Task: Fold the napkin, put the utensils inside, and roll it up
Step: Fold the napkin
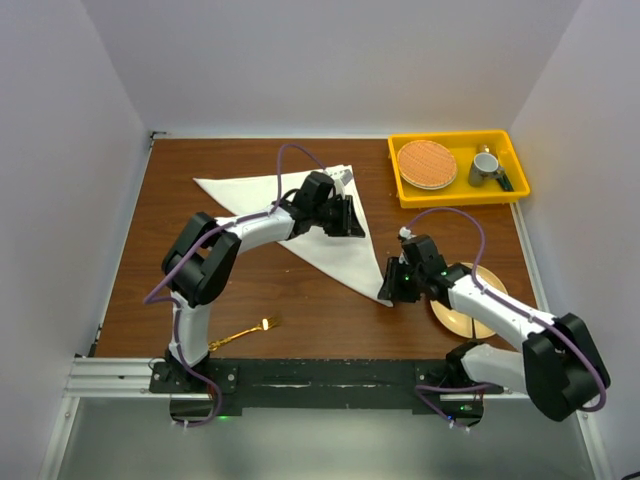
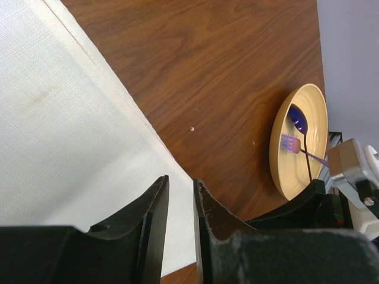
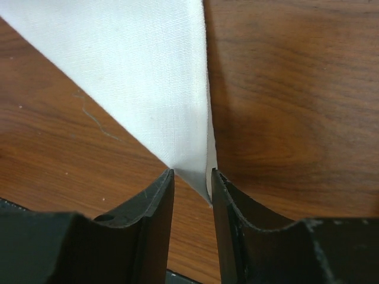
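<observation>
The off-white napkin [image 1: 345, 262] lies folded into a triangle on the wooden table, its lowest corner pointing toward the right arm. My left gripper [image 1: 356, 221] hovers over the napkin's right edge [image 2: 71, 118]; its jaws [image 2: 180, 180] stand a narrow gap apart with flat cloth showing between them. My right gripper [image 1: 396, 292] sits at the lowest corner. In the right wrist view the corner tip of the napkin [image 3: 148, 71] lies between the jaws [image 3: 192, 173], which are still apart. The gold fork [image 1: 245, 333] lies by itself near the front edge, left of centre.
A yellow plate [image 1: 462, 321] under the right arm holds a purple-ended spoon [image 2: 298, 120] and fork. A yellow bin [image 1: 400, 180] at the back right holds a round orange disc [image 1: 427, 164] and a grey cup [image 1: 485, 165]. White walls enclose the table.
</observation>
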You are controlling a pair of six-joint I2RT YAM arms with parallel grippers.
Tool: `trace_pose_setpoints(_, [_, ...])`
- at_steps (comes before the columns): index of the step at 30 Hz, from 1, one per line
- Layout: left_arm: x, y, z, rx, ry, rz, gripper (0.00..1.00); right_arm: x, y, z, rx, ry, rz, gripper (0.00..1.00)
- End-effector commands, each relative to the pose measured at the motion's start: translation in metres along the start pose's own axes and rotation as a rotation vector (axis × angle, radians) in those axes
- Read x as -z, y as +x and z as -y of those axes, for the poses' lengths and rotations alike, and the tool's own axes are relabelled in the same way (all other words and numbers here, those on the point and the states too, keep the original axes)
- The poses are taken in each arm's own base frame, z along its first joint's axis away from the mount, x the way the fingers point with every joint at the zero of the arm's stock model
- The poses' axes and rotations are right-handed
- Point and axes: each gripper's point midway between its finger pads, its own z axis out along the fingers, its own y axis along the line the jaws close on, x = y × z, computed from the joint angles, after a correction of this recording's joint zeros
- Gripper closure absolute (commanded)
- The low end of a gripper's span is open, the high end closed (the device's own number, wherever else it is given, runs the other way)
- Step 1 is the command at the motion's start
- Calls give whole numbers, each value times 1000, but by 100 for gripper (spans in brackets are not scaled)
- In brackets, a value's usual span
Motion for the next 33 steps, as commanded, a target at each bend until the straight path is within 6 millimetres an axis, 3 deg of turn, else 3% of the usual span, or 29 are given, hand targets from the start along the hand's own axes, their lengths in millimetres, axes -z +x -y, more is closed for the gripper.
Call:
trace_pose_setpoints(1, [0,-15,15,-8,41,41,72,10,-1,-8,-21,-53,24,67])
trace_pose_setpoints(9, [-1,-16,18,-1,51,44,72,3,18,-3,-61,-59,-28,72])
trace_pose_setpoints(13, [-4,-12,15,5,42,34,72,-3,32,15,-126,21,-54,85])
trace_pose_setpoints(19, [-10,-12,7,-2,19,29,72,0,28,25,-114,83,-32,78])
trace_pose_setpoints(21, [-7,-16,6,-9,-11,24,73,7,24,22,-84,74,-28,70])
trace_pose_setpoints(24, [7,-38,10,-33,-33,75,73,18,8,6,-51,30,11,55])
trace_pose_setpoints(25, [15,-51,7,-32,-42,103,73,25,-5,-1,-32,32,43,53])
trace_pose_setpoints(27, [25,-64,2,-24,-56,125,73,29,-13,0,-12,74,47,48])
trace_pose_setpoints(29, [42,-83,-10,-7,-72,169,73,34,-28,-6,14,81,76,48])
trace_pose_setpoints(33, [71,-107,-48,49,-123,231,73,21,-27,-30,53,12,56,51])
